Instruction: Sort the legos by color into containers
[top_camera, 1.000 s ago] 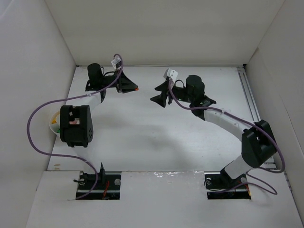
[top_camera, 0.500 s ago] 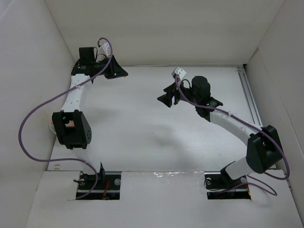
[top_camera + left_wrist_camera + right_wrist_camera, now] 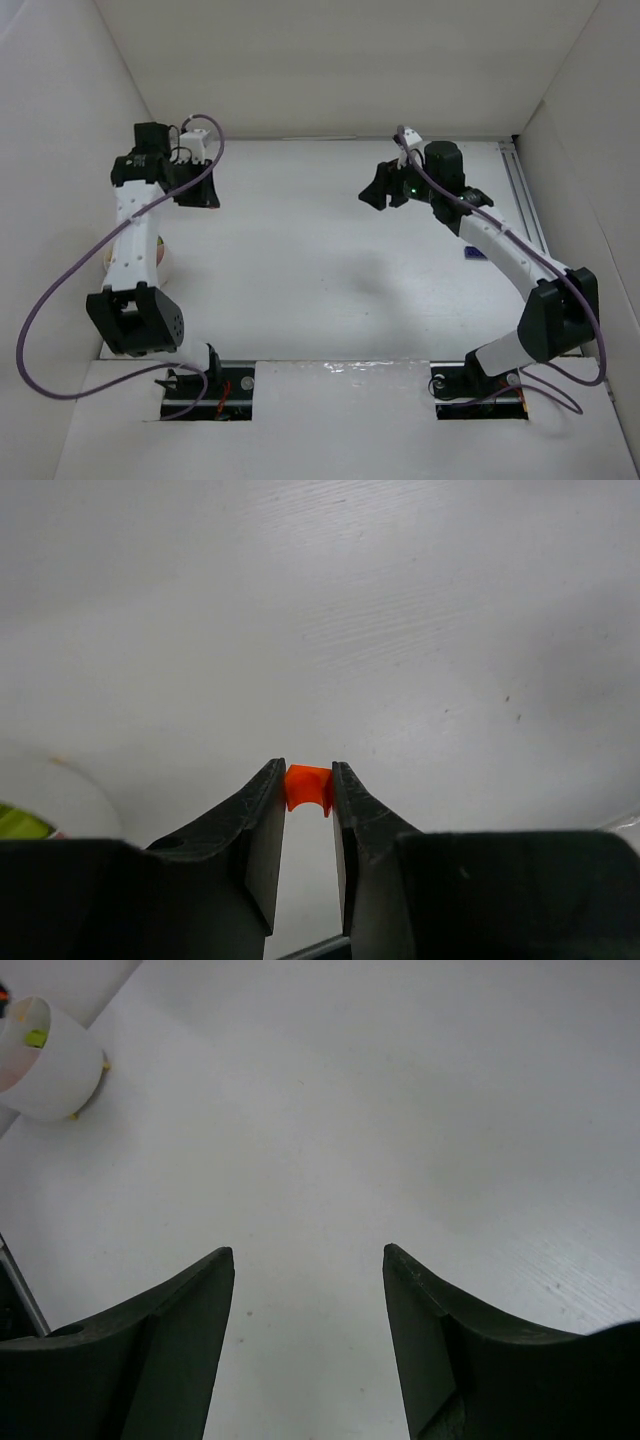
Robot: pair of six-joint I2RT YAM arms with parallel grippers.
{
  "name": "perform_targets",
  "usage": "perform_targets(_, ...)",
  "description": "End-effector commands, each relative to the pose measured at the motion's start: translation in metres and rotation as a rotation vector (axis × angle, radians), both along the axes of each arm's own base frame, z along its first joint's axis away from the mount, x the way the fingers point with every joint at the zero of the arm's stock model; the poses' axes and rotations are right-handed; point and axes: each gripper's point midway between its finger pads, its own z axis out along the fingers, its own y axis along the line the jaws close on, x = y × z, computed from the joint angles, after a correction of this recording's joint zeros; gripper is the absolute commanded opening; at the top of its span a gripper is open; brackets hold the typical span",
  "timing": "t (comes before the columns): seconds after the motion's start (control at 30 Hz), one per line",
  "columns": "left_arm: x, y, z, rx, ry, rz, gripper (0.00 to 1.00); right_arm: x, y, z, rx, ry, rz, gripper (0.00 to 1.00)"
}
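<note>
My left gripper (image 3: 197,192) is shut on a tiny orange brick (image 3: 307,785), pinched between its fingertips above the white floor at the far left. A translucent cup (image 3: 45,798) holding a yellow-green brick (image 3: 14,823) sits at the lower left of the left wrist view. In the top view a cup (image 3: 105,260) is mostly hidden under the left arm. My right gripper (image 3: 377,190) is open and empty, and hangs over bare floor (image 3: 308,1260). A cup (image 3: 45,1055) with a yellow-green brick (image 3: 37,1037) shows at the upper left of the right wrist view. A purple-blue brick (image 3: 472,255) lies beside the right arm.
White walls close the floor in on the left, back and right. A metal rail (image 3: 525,200) runs along the right edge. The purple cable (image 3: 60,280) loops out from the left arm toward the left wall.
My left gripper has swung left and back toward the near side, carrying the orange brick. My right gripper has moved right and a little farther back, still open.
</note>
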Motion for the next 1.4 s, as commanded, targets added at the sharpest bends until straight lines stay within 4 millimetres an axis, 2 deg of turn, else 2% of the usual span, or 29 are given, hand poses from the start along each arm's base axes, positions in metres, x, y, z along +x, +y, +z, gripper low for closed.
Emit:
perform_targets(0.0, -0.051, 0.028, 0.015, 0.089, 0.015, -0.055, 0.03, -0.005, -0.018, 0.008, 0.013, 0.094, -0.023, 0.66)
perform_targets(0.03, -0.057, 0.041, 0.015, 0.113, 0.014, -0.061, 0.03, -0.004, -0.021, 0.003, 0.010, 0.114, -0.025, 0.66)
perform_targets(0.1, -0.072, 0.048, 0.004, 0.115, 0.062, -0.048, 0.03, 0.001, -0.031, 0.004, 0.016, 0.116, -0.043, 0.66)
perform_targets(0.17, -0.081, 0.060, 0.005, 0.158, 0.048, -0.038, 0.03, 0.004, -0.035, -0.002, 0.011, 0.134, -0.054, 0.66)
perform_targets(0.2, -0.087, 0.069, -0.003, 0.190, 0.078, -0.009, 0.03, 0.005, -0.033, -0.003, 0.015, 0.140, -0.042, 0.66)
perform_targets(0.27, -0.096, 0.080, -0.006, 0.226, 0.090, 0.020, 0.03, 0.010, -0.038, -0.003, 0.021, 0.145, -0.049, 0.66)
perform_targets(0.57, -0.119, 0.130, -0.030, 0.320, 0.197, 0.113, 0.03, 0.017, -0.037, 0.003, 0.041, 0.164, -0.019, 0.64)
perform_targets(0.63, -0.117, 0.143, -0.033, 0.324, 0.220, 0.138, 0.03, 0.017, -0.037, 0.003, 0.041, 0.164, -0.019, 0.64)
perform_targets(0.77, -0.111, 0.158, -0.037, 0.353, 0.256, 0.161, 0.06, 0.018, -0.042, 0.013, 0.050, 0.135, -0.029, 0.64)
perform_targets(0.8, -0.107, 0.163, -0.036, 0.367, 0.250, 0.178, 0.07, 0.018, -0.043, 0.008, 0.044, 0.144, -0.038, 0.64)
perform_targets(0.87, -0.101, 0.169, -0.038, 0.380, 0.255, 0.195, 0.07, 0.017, -0.043, 0.012, 0.046, 0.133, -0.037, 0.64)
perform_targets(1.0, -0.094, 0.175, -0.039, 0.384, 0.264, 0.229, 0.08, 0.018, -0.048, 0.019, 0.072, 0.124, -0.067, 0.64)
perform_targets(1.23, -0.086, 0.189, -0.040, 0.419, 0.286, 0.289, 0.09, 0.018, -0.052, 0.015, 0.077, 0.140, -0.080, 0.64)
perform_targets(1.37, -0.082, 0.192, -0.040, 0.424, 0.292, 0.301, 0.11, 0.027, -0.058, 0.016, 0.084, 0.144, -0.103, 0.64)
